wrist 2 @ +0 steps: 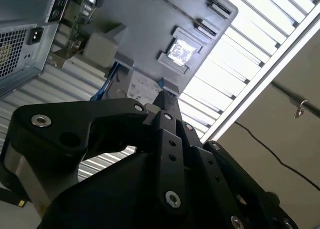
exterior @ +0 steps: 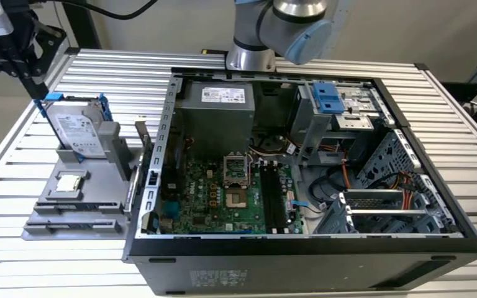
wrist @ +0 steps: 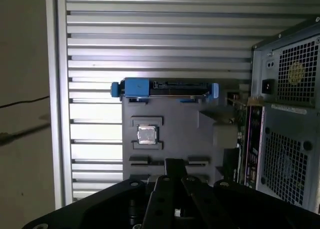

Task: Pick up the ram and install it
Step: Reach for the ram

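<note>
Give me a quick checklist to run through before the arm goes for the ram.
1. Ram located: cannot tell for sure; the thin sticks in the holders at the grey fixture's near end look like it.
2. Hand empty: ok, it holds nothing.
3. Hand open for a grasp: not ok, it is shut.
4. Hand over the ram: not ok, it hangs by the hard drive at the fixture's far end.
5. Motherboard slots free: ok, the long black slots look empty.
6. Case open: ok, its side is off.
</note>
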Available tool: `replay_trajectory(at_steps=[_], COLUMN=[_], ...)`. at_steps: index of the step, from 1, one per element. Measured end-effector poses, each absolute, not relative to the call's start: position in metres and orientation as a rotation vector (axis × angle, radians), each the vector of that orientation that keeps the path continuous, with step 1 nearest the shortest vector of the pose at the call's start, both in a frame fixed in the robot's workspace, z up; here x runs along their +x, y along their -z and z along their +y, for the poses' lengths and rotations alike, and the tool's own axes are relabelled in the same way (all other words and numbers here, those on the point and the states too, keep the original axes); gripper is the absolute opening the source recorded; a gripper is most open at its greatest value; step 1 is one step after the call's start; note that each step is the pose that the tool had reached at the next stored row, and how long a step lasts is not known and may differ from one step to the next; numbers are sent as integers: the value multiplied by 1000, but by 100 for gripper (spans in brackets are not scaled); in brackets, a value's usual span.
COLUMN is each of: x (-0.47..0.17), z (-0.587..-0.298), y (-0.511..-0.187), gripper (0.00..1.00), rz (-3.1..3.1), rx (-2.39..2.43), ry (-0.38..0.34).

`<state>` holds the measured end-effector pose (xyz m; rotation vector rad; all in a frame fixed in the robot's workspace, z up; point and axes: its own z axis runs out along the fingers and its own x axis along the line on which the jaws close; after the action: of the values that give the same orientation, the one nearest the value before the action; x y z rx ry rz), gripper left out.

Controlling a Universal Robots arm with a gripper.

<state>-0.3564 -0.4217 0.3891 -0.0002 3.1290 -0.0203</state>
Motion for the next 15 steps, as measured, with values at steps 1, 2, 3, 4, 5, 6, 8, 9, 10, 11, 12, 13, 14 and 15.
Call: replay_trajectory(at_steps=[1, 2, 3, 4, 5, 6, 8, 9, 10, 11, 12, 13, 14, 15], x=[-357, -357, -357, -357, -358, -358, -359, -359, -359, -359, -359, -359, -359, -359], z=[-423, -425, -426, -428, -429, -430, -435, -437, -438, -440, -441, -443, -444, -446], y=[-389, -389, -388, -388, -388, -388, -387, -387, -387, -387, -386, -386, -386, -386], gripper=[0, 0, 0, 0, 0, 0, 0, 0, 0, 0, 0, 0, 0, 0], rz=[3129, 3129, 3129, 3129, 3129, 3129, 3129, 3129, 3129, 3129, 3129, 3129, 3129, 3129], rx=[-3, -6, -9, -13, -16, -19, -27, -29, -32, -36, -39, -41, -44, -47], ry=[20, 20, 20, 20, 20, 20, 19, 19, 19, 19, 19, 19, 19, 19])
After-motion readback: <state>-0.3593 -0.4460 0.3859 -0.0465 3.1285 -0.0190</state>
